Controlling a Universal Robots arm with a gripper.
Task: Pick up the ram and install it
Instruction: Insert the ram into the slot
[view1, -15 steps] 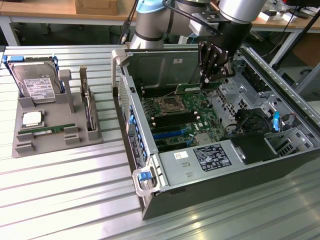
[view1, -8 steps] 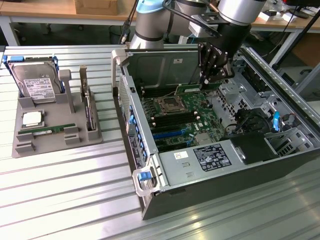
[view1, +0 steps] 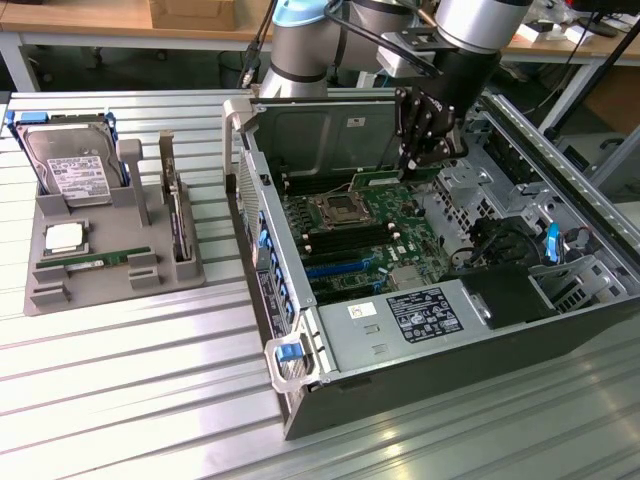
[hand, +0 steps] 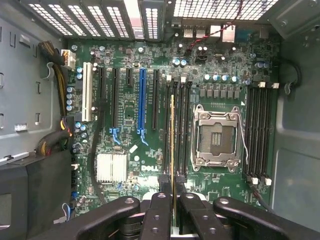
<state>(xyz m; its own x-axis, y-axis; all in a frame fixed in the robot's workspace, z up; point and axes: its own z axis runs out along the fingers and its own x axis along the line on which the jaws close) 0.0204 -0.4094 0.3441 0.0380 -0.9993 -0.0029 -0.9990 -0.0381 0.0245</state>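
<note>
An open computer case (view1: 300, 400) lies on its side on a ribbed metal table (view1: 120, 400), with the green motherboard (view1: 350, 235) facing up inside it. The robot arm's black gripper (view1: 425, 160) hangs over the far part of the motherboard, above the board rather than on it. Its jaws are clamped on the ram (view1: 385, 180), a thin green stick held near its middle.

In the wrist view, the ram (hand: 173, 145) is seen edge-on as a thin line between the two black fingers (hand: 159, 215). It lines up with the bank of long black memory slots (hand: 175, 125) just beside the silver processor socket (hand: 216, 135). A second bank of memory slots (hand: 260, 130) lies on the socket's other side. Beyond the first bank run shorter expansion slots, one of them blue (hand: 142, 100) and one white (hand: 88, 92).

Around the motherboard, the case's metal walls rise on all sides. Bundled cables (hand: 50, 140) and a black box (hand: 35, 195) crowd one end of the board. The space directly above the slots beside the socket is open.

Well apart from the case, toward the exterior view's left, a grey parts holder (view1: 110, 280) sits on the table. It carries a hard drive (view1: 70, 165), a processor chip (view1: 62, 238), another green memory stick (view1: 95, 262) and an upright card (view1: 180, 225).
</note>
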